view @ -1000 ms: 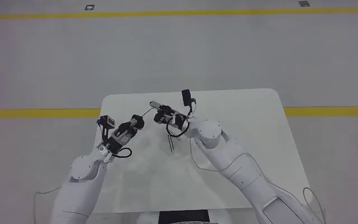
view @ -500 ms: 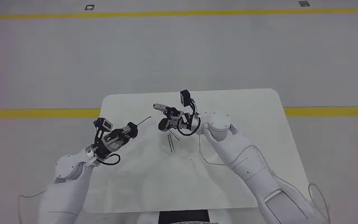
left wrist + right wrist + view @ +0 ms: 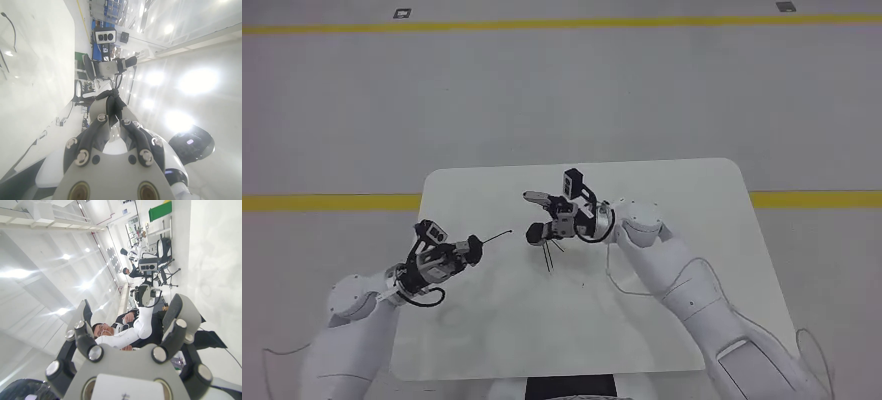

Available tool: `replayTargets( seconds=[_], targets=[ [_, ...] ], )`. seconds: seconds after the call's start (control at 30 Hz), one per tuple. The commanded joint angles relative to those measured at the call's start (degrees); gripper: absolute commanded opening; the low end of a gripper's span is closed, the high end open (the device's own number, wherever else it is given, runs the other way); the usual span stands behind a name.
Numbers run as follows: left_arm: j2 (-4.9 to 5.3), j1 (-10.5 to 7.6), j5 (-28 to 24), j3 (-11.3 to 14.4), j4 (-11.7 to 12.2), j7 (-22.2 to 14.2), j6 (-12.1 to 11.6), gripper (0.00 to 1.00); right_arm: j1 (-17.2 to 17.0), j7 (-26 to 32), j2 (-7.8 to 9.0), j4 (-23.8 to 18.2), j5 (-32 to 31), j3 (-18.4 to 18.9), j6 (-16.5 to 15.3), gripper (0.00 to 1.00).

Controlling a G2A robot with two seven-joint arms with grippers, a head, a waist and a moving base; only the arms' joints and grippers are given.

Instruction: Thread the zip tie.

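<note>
My left pincer [image 3: 470,249] is clamped shut on the zip tie [image 3: 494,239]. Its head end pokes out toward frame centre, free end in the air, touching nothing. My right pincer [image 3: 535,216] is spread wide, holding nothing, just right of that free end and just up-frame of the loose ties [image 3: 546,258] lying on the table [image 3: 692,200]. Change: a second ago both pincers sat nearly tip to tip, upper centre, the tie bridging them. Now my left has pulled back to lower left, taking the tie along; my right has shifted right. My read: tail is fed through nothing yet, threading not done, needs realigning before another try.
</note>
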Motion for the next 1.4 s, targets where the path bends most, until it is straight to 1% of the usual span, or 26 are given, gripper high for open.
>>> replayTargets(
  seconds=[0.0,0.23,0.27,0.33,0.4,0.5,0.53,0.57,0.6,0.67,0.77,0.97,1.27,1.37],
  targets=[
    [0.16,-0.67,-0.45,0.2,1.03,-1.77,-0.2,0.0,0.88,3.26,-0.17,1.66,0.89,-0.81,0.97,1.0],
    [0.16,-0.67,-0.45,0.2,1.03,-1.77,-0.2,0.0,0.91,3.12,-0.2,1.75,0.89,-0.91,0.9,1.0],
    [0.16,-0.67,-0.45,0.2,1.03,-1.77,-0.2,0.0,0.25,2.61,-0.24,1.04,1.76,-0.97,1.36,1.0],
    [0.16,-0.67,-0.45,0.2,1.03,-1.77,-0.2,0.0,-0.4,3.37,-0.4,0.61,5.09,-0.67,2.25,1.0],
    [0.16,-0.67,-0.45,0.2,1.03,-1.77,-0.2,0.0,0.09,5.54,-0.47,1.01,6.4,-0.99,3.54,1.0],
    [0.16,-0.67,-0.45,0.2,1.03,-1.77,-0.2,0.0,0.64,6.68,-0.62,1.95,7.51,-1.47,4.23,1.0],
    [0.16,-0.67,-0.45,0.2,1.03,-1.77,-0.2,0.0,0.8,6.86,-0.67,2.25,7.69,-1.65,4.29,0.8],
    [0.16,-0.67,-0.45,0.2,1.03,-1.77,-0.2,0.0,0.98,7.01,-0.73,2.52,7.8,-1.88,4.35,0.49],
    [0.16,-0.67,-0.45,0.2,1.03,-1.77,-0.2,0.0,1.17,7.1,-0.8,2.76,7.83,-2.14,4.38,0.44],
    [0.16,-0.67,-0.45,0.2,1.03,-1.77,-0.2,0.0,1.69,6.78,-0.96,3.34,7.39,-2.8,4.24,0.39],
    [0.16,-0.67,-0.45,0.2,1.03,-1.77,-0.2,0.0,2.13,6.18,-1.3,4.28,7.54,-3.71,3.74,0.37],
    [0.16,-0.67,-0.45,0.2,1.03,-1.77,-0.2,0.0,2.88,5.81,-1.99,6.3,8.48,-5.17,2.74,0.29],
    [0.16,-0.67,-0.45,0.2,1.03,-1.77,-0.2,0.0,3.39,6.05,-2.21,7.77,8.68,-5.67,1.86,0.22],
    [0.16,-0.67,-0.45,0.2,1.03,-1.77,-0.2,0.0,3.39,5.97,-2.16,7.86,8.47,-5.66,1.71,0.17]
  ],
)
